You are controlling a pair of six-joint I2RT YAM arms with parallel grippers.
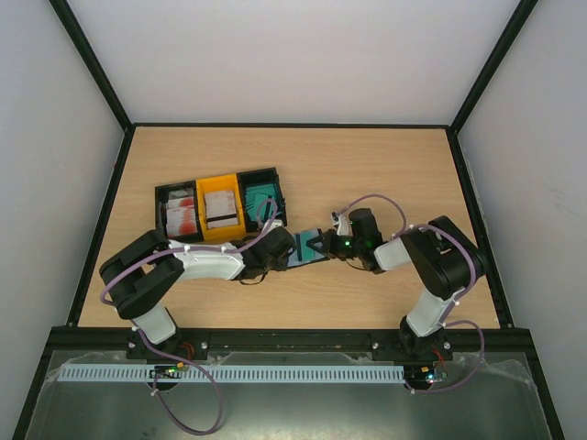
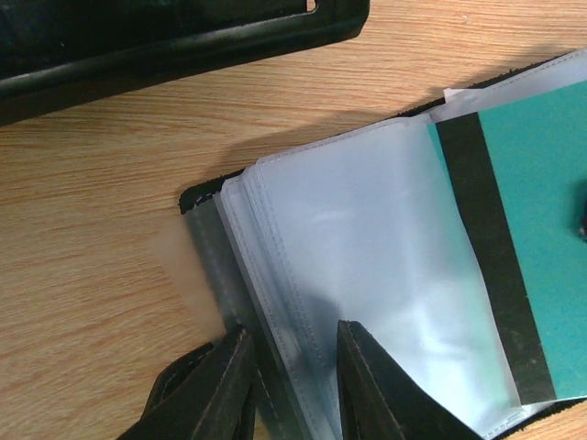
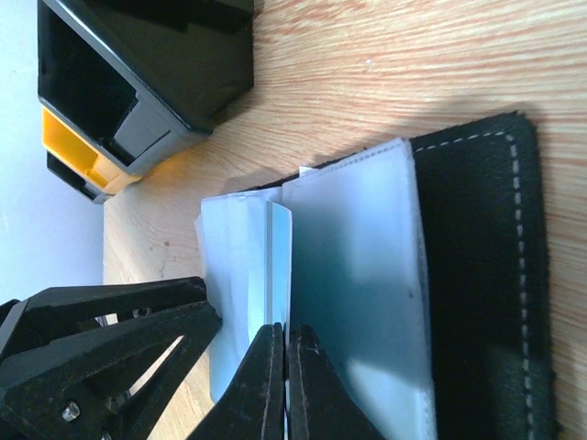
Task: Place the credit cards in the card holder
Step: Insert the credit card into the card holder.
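Seen from above and behind: a grey metal ledge (image 1: pixel 275 408) with a pale perforated strip (image 1: pixel 229 374) along the near edge. Just beyond it, two bolted bases, the left arm (image 1: pixel 197 261) and right arm (image 1: pixel 440 261) both bent inward. Under them, a light wood-grain desk (image 1: pixel 385 174), rectangular, edged in black. Plain white walls (image 1: pixel 293 55) on the left, right and far sides, with black posts (image 1: pixel 92 60) at the corners.

Near the middle of the desk, between the two arms, a black card holder (image 3: pixel 477 275) lying open, stitched cover flat on the wood, clear plastic sleeves fanned up from the spine. Left end effector (image 2: pixel 292 335) reaching in from the left, fingers narrowly parted and straddling the stitched edge of the sleeves. Right end effector (image 3: pixel 286 330) reaching in from the right, fingers pressed fully together on the edge of a teal card (image 2: pixel 537 229) with a dark stripe, held among the sleeves over the open holder.

Just beyond the holder, toward the far left, three open bins side by side in a touching row:
- Left black bin (image 1: pixel 158 197), holding red-and-white cards (image 1: pixel 181 218).
- Yellow bin (image 1: pixel 220 180) in the middle, holding white cards with a dark stripe (image 1: pixel 220 209).
- Right black bin (image 1: pixel 260 172), holding teal cards (image 1: pixel 262 196).

Past the bins, more wood grain up to the far wall.
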